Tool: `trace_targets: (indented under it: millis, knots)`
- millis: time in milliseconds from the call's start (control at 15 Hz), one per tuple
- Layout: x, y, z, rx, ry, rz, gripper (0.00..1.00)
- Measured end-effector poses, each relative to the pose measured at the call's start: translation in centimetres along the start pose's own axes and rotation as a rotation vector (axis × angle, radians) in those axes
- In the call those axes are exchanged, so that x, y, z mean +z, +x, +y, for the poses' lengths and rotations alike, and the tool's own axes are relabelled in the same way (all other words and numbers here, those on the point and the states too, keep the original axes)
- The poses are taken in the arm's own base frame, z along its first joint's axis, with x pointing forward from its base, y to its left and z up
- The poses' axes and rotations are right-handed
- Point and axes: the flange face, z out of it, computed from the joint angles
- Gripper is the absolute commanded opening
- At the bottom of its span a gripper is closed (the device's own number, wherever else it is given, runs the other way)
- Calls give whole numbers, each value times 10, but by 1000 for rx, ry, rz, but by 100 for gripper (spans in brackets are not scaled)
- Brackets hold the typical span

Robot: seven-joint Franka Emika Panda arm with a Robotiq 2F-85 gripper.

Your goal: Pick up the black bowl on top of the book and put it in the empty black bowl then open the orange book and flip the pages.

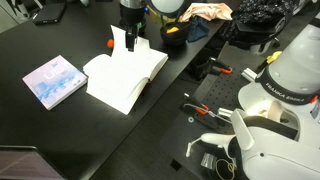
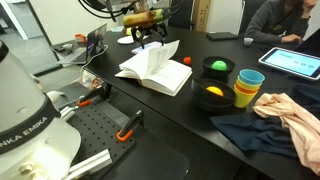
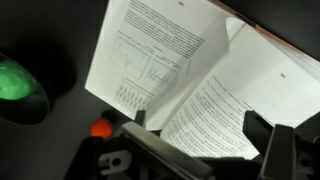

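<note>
The orange book (image 1: 125, 75) lies open on the black table, its white printed pages fanned up; it shows in both exterior views (image 2: 155, 68) and fills the wrist view (image 3: 200, 70). My gripper (image 1: 130, 40) (image 2: 150, 35) hangs over the book's far edge. In the wrist view its fingers (image 3: 200, 122) stand wide apart with a raised page between them, so it is open. The black bowl with the yellow ball (image 2: 210, 97) (image 1: 173, 38) stands on the table beside the book. I see no separate empty black bowl, and I cannot tell whether it sits under that bowl.
A black bowl with a green ball (image 2: 215, 67) (image 3: 15, 80) stands near the book. Stacked yellow and blue cups (image 2: 247, 88), a pink cloth (image 2: 285, 110) and a tablet (image 2: 295, 62) lie beyond. A pale blue book (image 1: 55, 80) lies on the other side. A small orange-red object (image 2: 186, 61) sits by the pages.
</note>
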Motion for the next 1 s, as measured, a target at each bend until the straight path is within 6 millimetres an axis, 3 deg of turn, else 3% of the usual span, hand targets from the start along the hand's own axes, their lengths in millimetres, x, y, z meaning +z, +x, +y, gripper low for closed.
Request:
trace_targets:
  millis: [267,1000]
  knots:
    - [-8,-8,2,-17,-91,-69,100]
    - [24,-19,-16,204,-85,-174,100]
